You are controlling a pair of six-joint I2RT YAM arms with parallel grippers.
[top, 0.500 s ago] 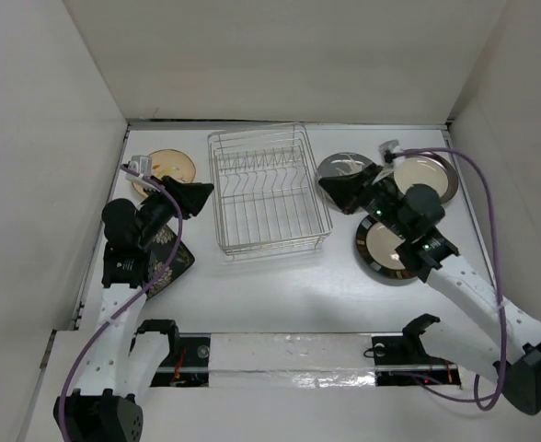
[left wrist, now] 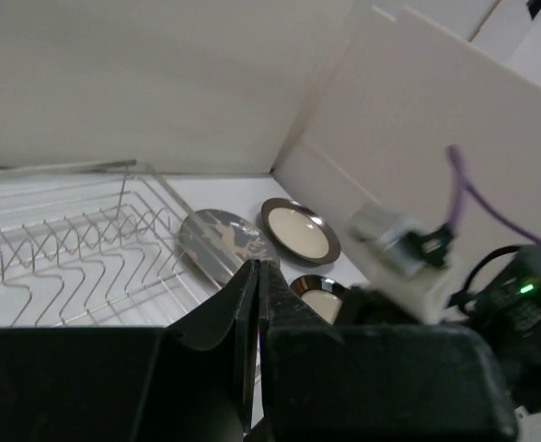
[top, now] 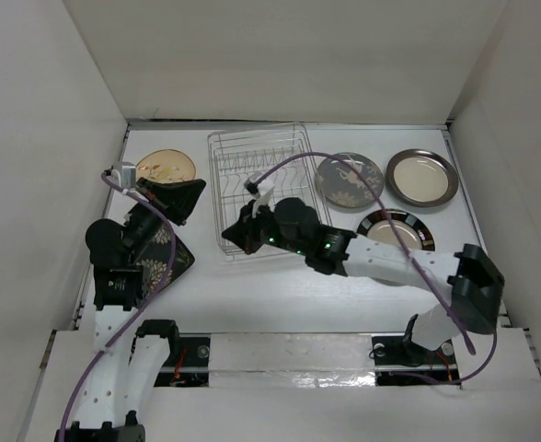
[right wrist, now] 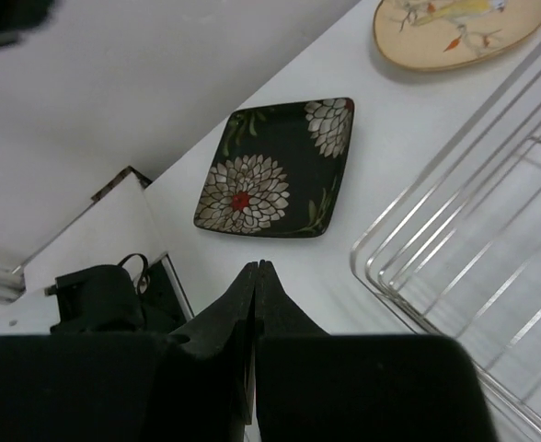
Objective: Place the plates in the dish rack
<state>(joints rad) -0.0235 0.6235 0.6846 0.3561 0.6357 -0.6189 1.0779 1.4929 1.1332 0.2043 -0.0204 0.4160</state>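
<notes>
Five plates [top: 349, 180] flat on tabletop [top: 280, 285] round the empty dish rack [top: 257, 134]; both tools pinched together, empty, so right tool [top: 239, 238] at rack's corner cd shove it or clip left tool [top: 197, 191].

Dish rack [top: 252, 152] centre; two plates [top: 165, 166] left, three plates [top: 421, 177] right.

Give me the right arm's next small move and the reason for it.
Probably open the right gripper and ease it toward the nearest edge of the dark floral plate. Its jaws are shut with nothing in them, that plate lies flat on the table just ahead of the fingertips, and the dish rack shows no plate in it.
</notes>
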